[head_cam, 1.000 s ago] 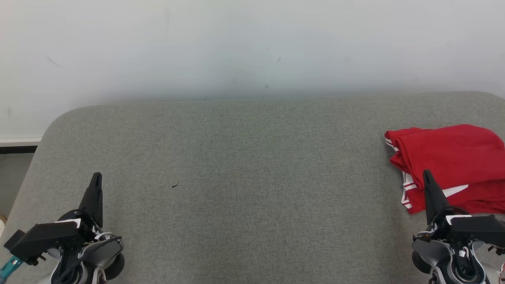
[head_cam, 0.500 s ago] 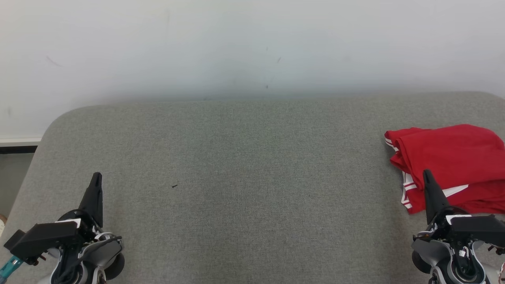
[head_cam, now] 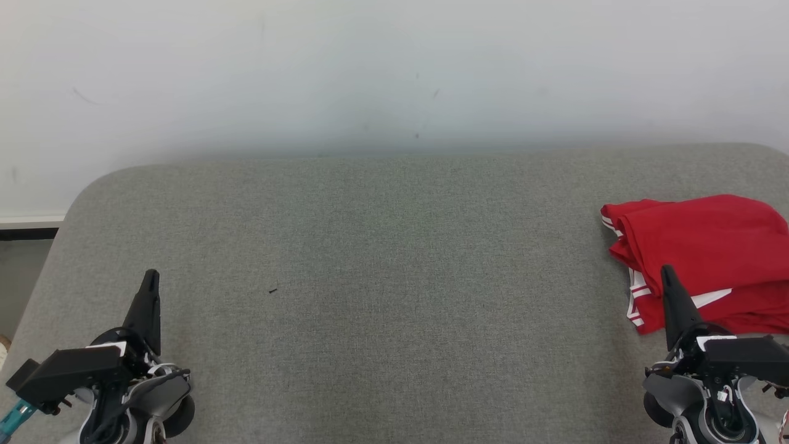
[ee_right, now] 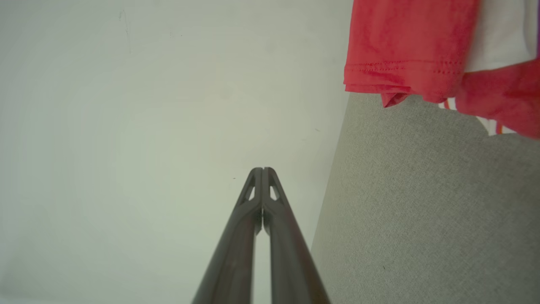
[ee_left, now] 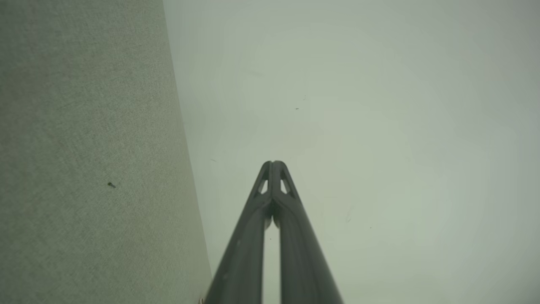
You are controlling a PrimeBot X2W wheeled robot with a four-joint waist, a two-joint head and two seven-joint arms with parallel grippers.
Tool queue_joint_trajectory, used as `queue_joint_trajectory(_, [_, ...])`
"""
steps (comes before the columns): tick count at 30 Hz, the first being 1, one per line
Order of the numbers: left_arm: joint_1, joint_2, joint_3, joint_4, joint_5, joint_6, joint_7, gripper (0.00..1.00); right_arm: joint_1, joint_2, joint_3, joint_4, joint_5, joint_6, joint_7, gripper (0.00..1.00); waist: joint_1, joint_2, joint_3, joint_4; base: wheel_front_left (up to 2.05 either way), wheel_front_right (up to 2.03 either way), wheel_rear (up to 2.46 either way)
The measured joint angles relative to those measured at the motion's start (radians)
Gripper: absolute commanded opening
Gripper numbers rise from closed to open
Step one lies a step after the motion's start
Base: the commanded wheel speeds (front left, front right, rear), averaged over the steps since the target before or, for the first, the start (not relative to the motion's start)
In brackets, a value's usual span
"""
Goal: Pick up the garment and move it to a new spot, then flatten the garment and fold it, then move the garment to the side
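Observation:
The garment (head_cam: 703,253), red with white stripes, lies folded in a bundle at the right edge of the grey padded table (head_cam: 394,277). Its hem (ee_right: 400,71) also shows in the right wrist view, at the upper right. My right gripper (head_cam: 666,274) stands at the lower right, shut and empty, its tip in front of the garment's near edge. In the right wrist view its tips (ee_right: 262,170) meet with nothing between them. My left gripper (head_cam: 150,277) rests at the lower left, shut and empty, far from the garment. Its tips (ee_left: 273,163) touch in the left wrist view.
A white wall (head_cam: 394,74) rises behind the table's far edge. A small dark speck (head_cam: 272,290) lies on the fabric left of centre. The table's rounded left corner (head_cam: 80,197) drops to a floor strip (head_cam: 24,259).

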Motion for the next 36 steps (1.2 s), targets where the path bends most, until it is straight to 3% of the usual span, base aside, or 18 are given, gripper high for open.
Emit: queue_joint_trajectory(36, [0.000, 0.000, 0.000, 0.000, 0.000, 0.000, 0.000, 0.00, 0.000, 0.000, 0.000, 0.000, 0.000, 0.000, 0.000, 0.00, 0.0000, 0.0000, 0.000, 0.000, 0.00, 0.00, 0.00])
